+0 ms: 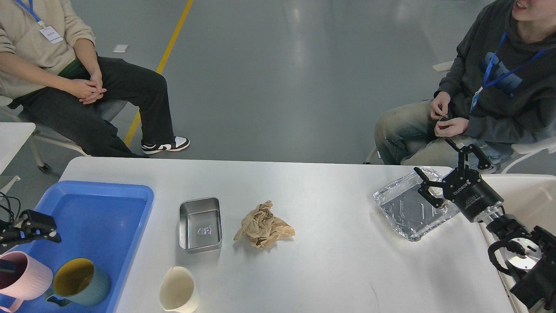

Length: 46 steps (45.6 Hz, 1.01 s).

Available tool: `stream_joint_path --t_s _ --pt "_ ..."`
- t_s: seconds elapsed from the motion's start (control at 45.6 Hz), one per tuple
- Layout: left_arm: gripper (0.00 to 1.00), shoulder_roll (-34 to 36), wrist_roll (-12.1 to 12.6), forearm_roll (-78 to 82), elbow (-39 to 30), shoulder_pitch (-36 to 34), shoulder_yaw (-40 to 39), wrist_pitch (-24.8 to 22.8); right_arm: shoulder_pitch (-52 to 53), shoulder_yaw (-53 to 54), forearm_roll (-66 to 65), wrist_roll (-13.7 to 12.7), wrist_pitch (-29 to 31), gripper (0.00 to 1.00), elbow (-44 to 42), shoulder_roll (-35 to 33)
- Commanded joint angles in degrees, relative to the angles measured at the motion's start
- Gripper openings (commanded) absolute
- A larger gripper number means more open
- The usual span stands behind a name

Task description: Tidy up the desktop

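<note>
The white desktop [330, 261] holds a steel box [200, 224], a crumpled brown paper [263, 226], a cream paper cup [178, 293] standing at the front edge and a foil tray [402, 208] at the far right. A green mug [80, 282] with a yellow inside stands in the blue tray [130, 217] beside a pink mug [21, 280]. My left gripper [43, 228] is open and empty above the tray's left side, apart from the mugs. My right gripper [445, 171] is open and empty over the foil tray's right end.
A cream-white bin [532, 195] stands off the table's right edge, under my right arm. Two people sit beyond the far edge, one at the left [65, 82] and one at the right [491, 91].
</note>
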Motion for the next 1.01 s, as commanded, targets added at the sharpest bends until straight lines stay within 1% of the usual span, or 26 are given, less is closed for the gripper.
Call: stream_joint_path --t_s 0.0,0.044,0.088,0.175,0.241,0.307,0.438,0.504,0.548,0.679,0.789,0.811,0.877,0.942,0.986 --pt "0.97 9.2 0.1 -9.6 0.0 -2.5 0.2 0.0 0.1 0.0 0.0 0.0 -0.1 1.0 0.0 0.2" --pt "0.97 10.9 0.3 -12.3 0.6 -5.1 0.1 0.0 0.1 0.0 0.0 0.0 -0.1 1.0 -0.2 0.4" --pt "0.97 10.6 0.4 -14.0 1.0 -9.6 0.0 0.0 0.1 0.0 0.0 0.0 -0.1 1.0 -0.2 0.5" --pt "0.97 6.6 0.3 -15.0 1.7 -19.3 0.2 0.0 0.1 -0.1 -0.1 0.0 -0.1 1.0 -0.2 0.6" --pt "0.97 2.7 0.4 -14.7 1.7 -23.3 0.1 0.0 0.1 -0.1 -0.1 0.0 -0.1 1.0 -0.2 0.9" --pt "0.96 0.9 0.2 -14.9 1.7 -24.5 -1.8 0.0 0.1 -0.1 -0.4 0.0 -0.1 1.0 -0.2 1.1" --pt "0.95 -0.6 -0.7 -14.2 1.4 -26.3 -8.4 0.0 -0.1 -0.1 -1.5 0.0 -0.1 1.0 -0.3 1.0" --pt "0.92 -1.2 -1.2 -14.0 1.4 -27.3 -9.7 0.0 -0.3 -0.1 -1.7 0.0 -0.1 1.0 -0.5 0.9" --pt "0.88 -1.4 -1.8 -13.9 1.3 -27.8 -10.8 0.0 -0.4 -0.1 -1.7 0.0 -0.1 1.0 -0.6 0.8" --pt "0.88 -2.1 -4.4 -13.6 1.3 -27.4 -15.6 0.0 -0.5 0.0 -1.7 0.0 -0.1 1.0 -0.8 0.6" --pt "0.87 -2.5 -4.8 -13.1 1.7 -27.1 -17.7 0.0 -0.2 0.1 -1.7 0.0 -0.1 1.0 -0.7 0.7" --pt "0.86 -2.4 -4.8 -13.0 1.4 -27.1 -17.8 0.0 -0.2 0.1 -1.7 0.0 -0.2 1.0 -0.7 0.7" --pt "0.77 -2.4 -4.9 -12.6 1.4 -27.3 -18.0 0.0 0.1 0.1 -1.7 0.0 -0.2 1.0 -0.7 0.7" --pt "0.75 -2.5 -5.2 -12.6 1.3 -27.7 -18.1 0.0 0.2 0.1 -1.7 0.0 -0.2 1.0 -0.7 0.6" --pt "0.71 -2.7 -5.9 -12.6 1.6 -27.7 -18.1 0.0 0.2 0.1 -1.6 0.0 -0.2 1.0 -0.7 0.5"
